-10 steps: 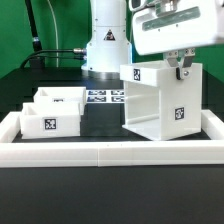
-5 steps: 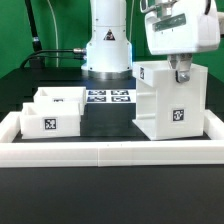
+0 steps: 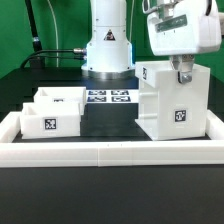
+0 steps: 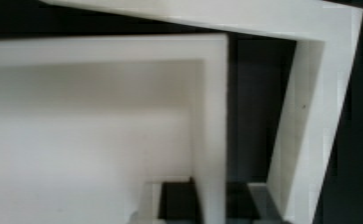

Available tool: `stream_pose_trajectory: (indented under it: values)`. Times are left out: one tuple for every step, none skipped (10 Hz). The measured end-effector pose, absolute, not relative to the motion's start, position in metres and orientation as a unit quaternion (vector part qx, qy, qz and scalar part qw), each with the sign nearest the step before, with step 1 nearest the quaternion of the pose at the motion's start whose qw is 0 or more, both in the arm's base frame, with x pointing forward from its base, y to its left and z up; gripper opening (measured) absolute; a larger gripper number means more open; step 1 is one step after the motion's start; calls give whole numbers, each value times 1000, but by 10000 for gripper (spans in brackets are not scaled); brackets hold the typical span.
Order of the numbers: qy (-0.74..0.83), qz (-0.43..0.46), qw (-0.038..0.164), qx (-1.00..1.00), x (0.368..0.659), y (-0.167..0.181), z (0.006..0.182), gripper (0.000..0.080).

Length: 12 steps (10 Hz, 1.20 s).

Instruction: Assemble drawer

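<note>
The drawer's large white housing (image 3: 172, 100) stands upright at the exterior view's right, a square tag on its front. My gripper (image 3: 181, 70) comes down on its top edge and is shut on one of its thin walls. In the wrist view the housing (image 4: 89, 130) fills the left and middle of the picture, and the wall runs between the two dark fingers of my gripper (image 4: 213, 200). Two small white trays sit at the exterior view's left, the front tray (image 3: 52, 120) showing a tag and the rear tray (image 3: 62, 98) just behind it.
A white border rail (image 3: 110, 152) runs along the front and both sides of the black work area. The marker board (image 3: 108, 97) lies flat in the middle at the back, before the robot's white base (image 3: 108, 45). Cables hang at the back left.
Over the last second the housing slid toward the exterior view's right with my gripper on it. Since half a second ago both have moved slightly.
</note>
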<state>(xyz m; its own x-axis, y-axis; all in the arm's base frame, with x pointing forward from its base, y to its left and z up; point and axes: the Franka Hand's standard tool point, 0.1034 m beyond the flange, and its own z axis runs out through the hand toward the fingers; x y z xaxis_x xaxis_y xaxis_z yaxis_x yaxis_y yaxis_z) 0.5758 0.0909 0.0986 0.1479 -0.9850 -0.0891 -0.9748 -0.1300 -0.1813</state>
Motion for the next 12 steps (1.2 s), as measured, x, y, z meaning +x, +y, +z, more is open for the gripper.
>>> stream_pose_trajectory:
  values:
    - [654, -25, 100, -750, 584, 92, 99, 44]
    - [653, -22, 100, -750, 594, 94, 99, 45]
    - [654, -20, 101, -750, 605, 94, 99, 45]
    - [654, -18, 100, -750, 613, 95, 99, 45]
    - [653, -16, 100, -750, 623, 96, 99, 45]
    - [653, -15, 100, -750, 631, 96, 100, 46]
    - [669, -12, 100, -737, 637, 97, 99, 46]
    - [681, -11, 99, -726, 643, 97, 99, 46]
    - [681, -3, 94, -726, 643, 97, 99, 46]
    - [681, -1, 93, -727, 643, 97, 99, 46]
    - [682, 1, 94, -726, 643, 95, 99, 45]
    - [680, 3, 92, -727, 642, 96, 99, 45]
